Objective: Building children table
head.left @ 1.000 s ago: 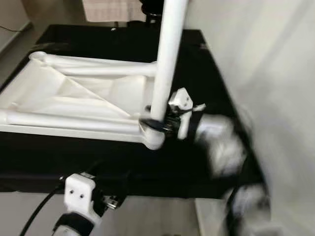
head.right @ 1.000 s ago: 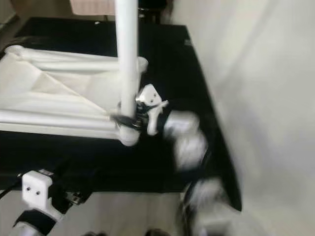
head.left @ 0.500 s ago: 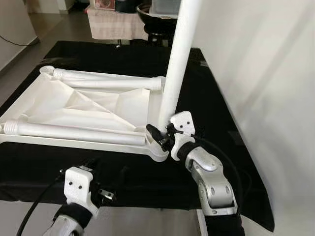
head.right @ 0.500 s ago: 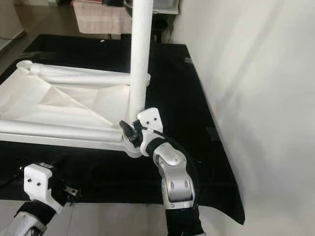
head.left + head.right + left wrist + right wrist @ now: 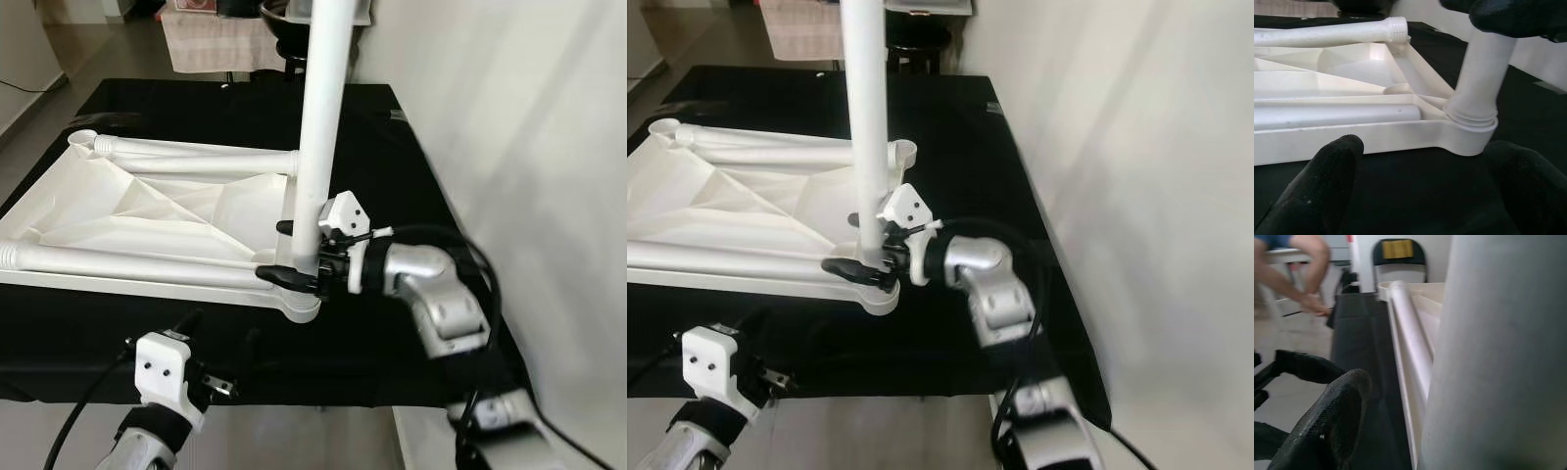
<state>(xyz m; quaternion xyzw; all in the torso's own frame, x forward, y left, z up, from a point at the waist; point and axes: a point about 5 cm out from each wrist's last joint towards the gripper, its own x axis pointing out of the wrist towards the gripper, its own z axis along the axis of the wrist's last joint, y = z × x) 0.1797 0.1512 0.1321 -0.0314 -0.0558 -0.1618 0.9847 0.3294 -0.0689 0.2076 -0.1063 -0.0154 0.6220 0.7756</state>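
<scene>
A white children's table top (image 5: 147,211) lies upside down on a black cloth (image 5: 392,147). One white leg (image 5: 318,117) stands upright in the near right corner socket (image 5: 302,305). My right gripper (image 5: 286,253) reaches in from the right, low on that leg. It is open, with a black finger (image 5: 279,277) in front and another behind. In the right wrist view a gap shows between the finger (image 5: 1327,426) and the leg (image 5: 1498,357). My left gripper (image 5: 1425,186) hovers open and empty at the cloth's front edge, facing the socket (image 5: 1469,134).
Three more white legs (image 5: 196,162) (image 5: 127,262) lie on the upturned top. A white wall (image 5: 529,147) runs close along the right side. A person (image 5: 1298,274) sits beyond the table, near a black chair (image 5: 1398,254). Bare floor (image 5: 313,441) lies in front.
The camera has shifted. My right arm has swung from below the leg round to its right side, and the leg now stands straighter. The left gripper has stayed put.
</scene>
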